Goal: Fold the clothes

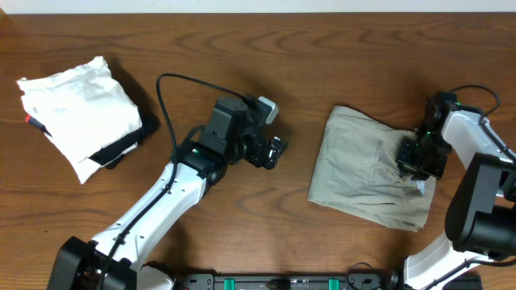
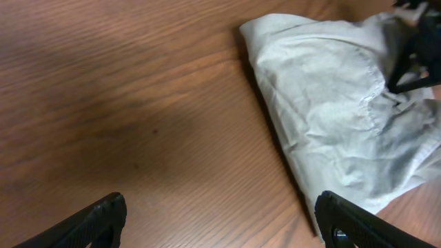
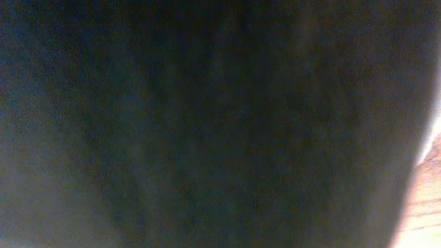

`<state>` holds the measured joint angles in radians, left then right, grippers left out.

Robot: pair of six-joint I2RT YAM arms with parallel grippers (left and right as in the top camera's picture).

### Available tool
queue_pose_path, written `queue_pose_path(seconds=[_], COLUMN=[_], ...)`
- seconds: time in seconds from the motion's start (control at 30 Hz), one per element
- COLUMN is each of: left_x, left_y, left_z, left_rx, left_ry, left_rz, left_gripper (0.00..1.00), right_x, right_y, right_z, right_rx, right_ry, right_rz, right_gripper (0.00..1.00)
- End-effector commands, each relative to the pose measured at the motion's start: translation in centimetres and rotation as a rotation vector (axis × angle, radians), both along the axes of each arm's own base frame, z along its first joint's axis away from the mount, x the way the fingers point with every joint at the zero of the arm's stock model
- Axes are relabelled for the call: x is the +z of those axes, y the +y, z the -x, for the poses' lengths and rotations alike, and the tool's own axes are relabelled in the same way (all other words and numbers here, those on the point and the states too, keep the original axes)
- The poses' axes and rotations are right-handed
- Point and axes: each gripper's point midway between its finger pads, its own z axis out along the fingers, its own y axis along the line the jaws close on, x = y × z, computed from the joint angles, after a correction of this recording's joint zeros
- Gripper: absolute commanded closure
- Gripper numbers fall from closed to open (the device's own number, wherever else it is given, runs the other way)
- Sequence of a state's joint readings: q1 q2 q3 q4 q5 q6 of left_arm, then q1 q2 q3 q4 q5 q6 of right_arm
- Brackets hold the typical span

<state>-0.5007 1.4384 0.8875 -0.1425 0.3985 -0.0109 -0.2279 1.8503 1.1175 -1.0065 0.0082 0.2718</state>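
Observation:
The greyish-khaki garment (image 1: 363,173) lies folded into a rough rectangle on the right of the table, a stitched pocket seam showing. It also shows in the left wrist view (image 2: 331,96). My right gripper (image 1: 418,161) is down on the garment's right part, and its black fingers show in the left wrist view (image 2: 413,55). The right wrist view is almost all dark, pressed close to the cloth, so its jaws are hidden. My left gripper (image 1: 274,151) is open and empty over bare wood just left of the garment, and its fingertips are wide apart in its own view (image 2: 220,227).
A white folded garment (image 1: 76,109) lies at the far left with a black folded cloth (image 1: 121,149) under its near edge. Wooden tabletop (image 1: 266,217) runs between the two piles. A cable (image 1: 161,89) loops over the left arm.

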Motion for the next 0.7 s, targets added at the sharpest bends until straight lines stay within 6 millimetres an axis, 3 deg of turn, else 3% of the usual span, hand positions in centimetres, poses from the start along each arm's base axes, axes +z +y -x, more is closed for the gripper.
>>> queue_pose_path(seconds=[0.0, 0.2, 0.43, 0.57, 0.67], left_x=[0.6, 1.1, -1.3, -3.0, -3.3], left_y=[-0.9, -2.6, -4.8, -4.9, -4.4], left_z=[-0.1, -1.0, -2.2, -2.6, -2.8], left_rx=[-0.019, -0.041, -0.071, -0.065, -0.053], left_ry=[-0.013, -0.078, -0.095, -0.075, -0.063], left_rz=[0.030, 0.063, 0.074, 0.059, 0.052], left_gripper=[0.11, 0.11, 0.11, 0.11, 0.11], right_x=[-0.4, -0.4, -0.5, -0.6, -0.7], right_y=[-0.8, -0.8, 0.0, 0.2, 1.9], right_z=[0.8, 0.8, 0.3, -0.3, -1.3], right_rx=[-0.038, -0.034, -0.008, 0.023, 0.106], right_ry=[0.037, 0.036, 0.016, -0.005, -0.042], right_rz=[0.056, 0.055, 0.007, 0.009, -0.026], right_gripper=[0.83, 0.84, 0.90, 0.91, 0.91])
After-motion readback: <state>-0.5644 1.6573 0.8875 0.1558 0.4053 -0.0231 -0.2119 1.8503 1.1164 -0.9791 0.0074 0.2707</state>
